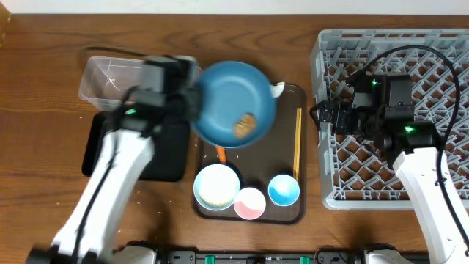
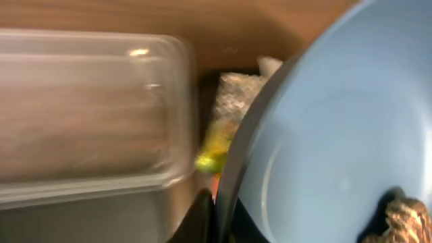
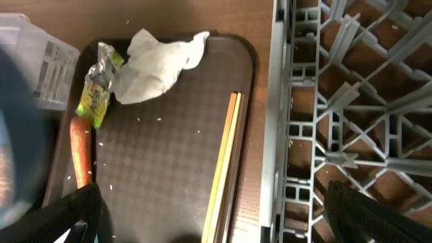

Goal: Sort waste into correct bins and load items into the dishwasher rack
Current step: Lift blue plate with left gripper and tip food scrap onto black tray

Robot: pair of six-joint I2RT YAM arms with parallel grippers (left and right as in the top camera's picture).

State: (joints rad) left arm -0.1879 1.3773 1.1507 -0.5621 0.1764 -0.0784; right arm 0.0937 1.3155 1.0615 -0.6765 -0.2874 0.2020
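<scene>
In left claw, blue plate — brown lump aboard

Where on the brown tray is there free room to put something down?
The brown tray is bare in its middle, bordered by the carrot, the crumpled paper and the chopsticks; the held plate hangs over it. The near end is crowded with the white bowl, pink cup and light blue cup.

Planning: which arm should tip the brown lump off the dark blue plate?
Left. The left gripper holds the dark blue plate beside the clear plastic tub; the right gripper hangs open over the grey crate's edge.
</scene>
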